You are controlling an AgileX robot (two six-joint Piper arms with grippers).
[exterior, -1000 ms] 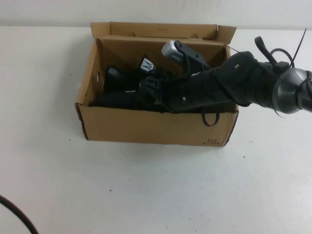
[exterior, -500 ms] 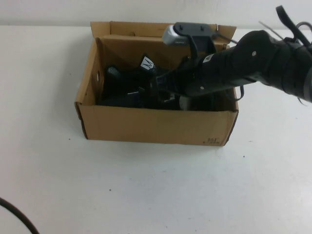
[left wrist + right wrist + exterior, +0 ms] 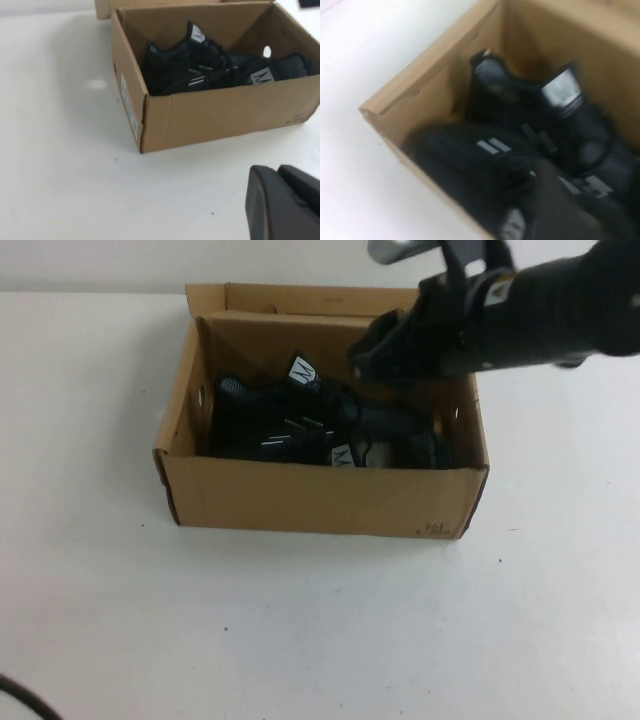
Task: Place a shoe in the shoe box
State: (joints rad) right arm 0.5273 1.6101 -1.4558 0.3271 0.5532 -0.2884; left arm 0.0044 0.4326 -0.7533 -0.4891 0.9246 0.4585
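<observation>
High view has the shoe (image 3: 385,440) lying inside the shoe box (image 3: 320,498), long axis along the box's length, tongue tag near the middle, next to its black twin (image 3: 265,425). Which end is the toe, no idea. My right gripper (image 3: 375,358) hangs above the box's back right corner, holding nothing; can't tell how wide it is. My left gripper (image 3: 287,207) sits high over the table (image 3: 300,640) out front, can't tell either.

shoes (image 3: 330,430) fill shoe box (image 3: 320,502).

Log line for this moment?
shoe: in box | right pincer: above box's far side | left pincer: high above table
</observation>
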